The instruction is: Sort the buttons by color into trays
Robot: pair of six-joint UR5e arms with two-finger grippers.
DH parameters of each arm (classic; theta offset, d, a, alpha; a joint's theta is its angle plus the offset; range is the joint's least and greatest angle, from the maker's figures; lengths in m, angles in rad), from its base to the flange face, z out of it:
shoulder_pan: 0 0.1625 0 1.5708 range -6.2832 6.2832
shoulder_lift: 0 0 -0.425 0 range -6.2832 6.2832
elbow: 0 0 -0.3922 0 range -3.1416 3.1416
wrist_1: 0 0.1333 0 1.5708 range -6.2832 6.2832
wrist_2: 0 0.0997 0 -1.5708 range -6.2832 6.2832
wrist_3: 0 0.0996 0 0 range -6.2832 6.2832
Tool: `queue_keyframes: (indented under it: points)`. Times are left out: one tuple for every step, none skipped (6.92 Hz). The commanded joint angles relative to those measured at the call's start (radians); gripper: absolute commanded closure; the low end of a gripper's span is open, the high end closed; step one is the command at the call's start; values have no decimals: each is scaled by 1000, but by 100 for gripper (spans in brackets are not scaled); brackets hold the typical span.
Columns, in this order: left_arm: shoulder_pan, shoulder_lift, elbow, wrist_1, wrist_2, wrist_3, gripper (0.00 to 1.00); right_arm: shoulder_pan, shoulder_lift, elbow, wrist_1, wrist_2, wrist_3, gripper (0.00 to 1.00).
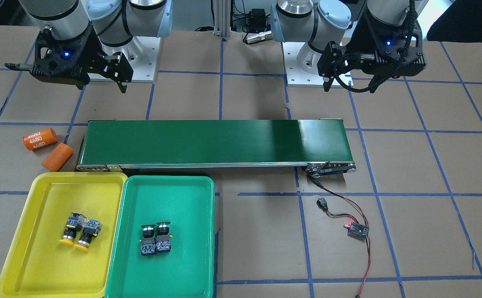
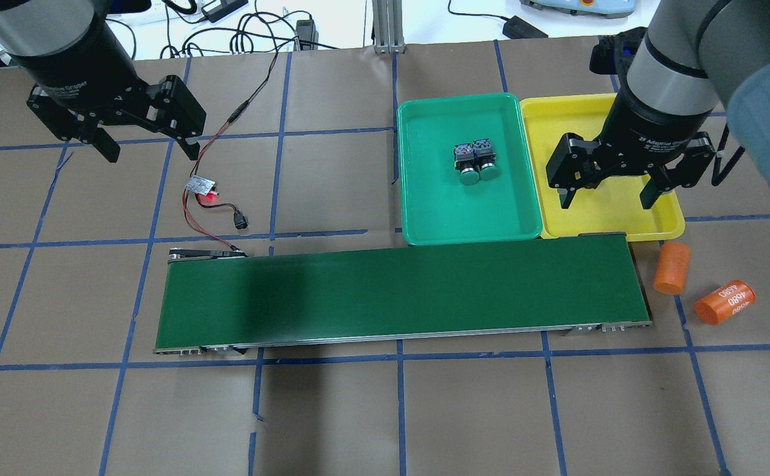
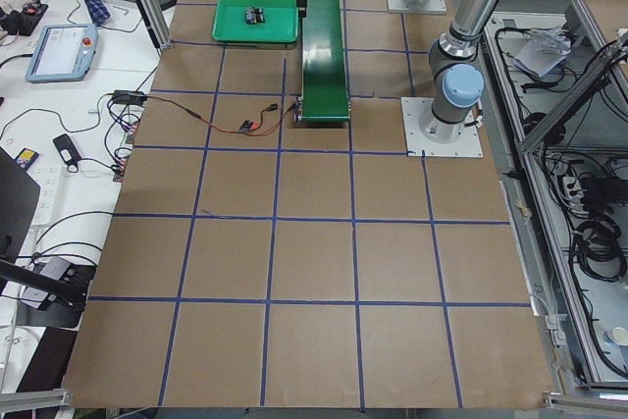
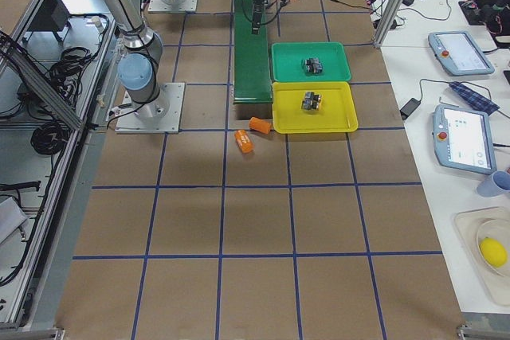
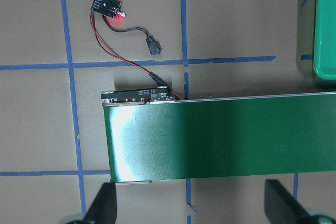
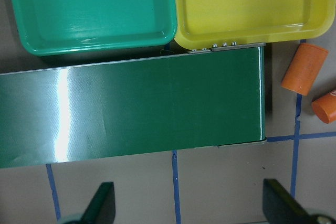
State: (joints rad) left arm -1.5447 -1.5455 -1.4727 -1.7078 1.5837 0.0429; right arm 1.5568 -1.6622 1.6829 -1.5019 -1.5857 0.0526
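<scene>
Two yellow-capped buttons (image 1: 79,231) lie side by side in the yellow tray (image 1: 46,265). Two green-capped buttons (image 1: 156,238) lie side by side in the green tray (image 1: 174,269). In the overhead view the green buttons (image 2: 475,160) show in the green tray (image 2: 438,205). There my right gripper (image 2: 606,195) hangs open and empty above the yellow tray (image 2: 557,112) and hides the yellow buttons. My left gripper (image 2: 149,149) is open and empty, high over the table's left part, far from the trays. Both wrist views show spread, empty fingers (image 6: 100,205).
A long dark-green conveyor belt (image 2: 398,297) lies across the middle, next to both trays. Two orange cylinders (image 2: 671,267) lie on the table near its right end. A small black circuit board (image 2: 200,187) with red wires lies below my left gripper.
</scene>
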Motion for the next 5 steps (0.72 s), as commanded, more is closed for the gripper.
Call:
queue_keyframes:
  points:
    - [0,1,-1,2,-1,0,0,0,1,3,-3,0,0,0]
    - [0,-1,-1,4,-1,0,0,0,1,6,-4,0,0,0]
    - [0,-1,-3,4,-1,0,0,0,1,8,-3,0,0,0]
    - [0,-1,-3,4,-1,0,0,0,-2,8,-3,0,0,0]
    - [0,-1,-1,8,-1,2,0,0,1,9,-4,0,1,0]
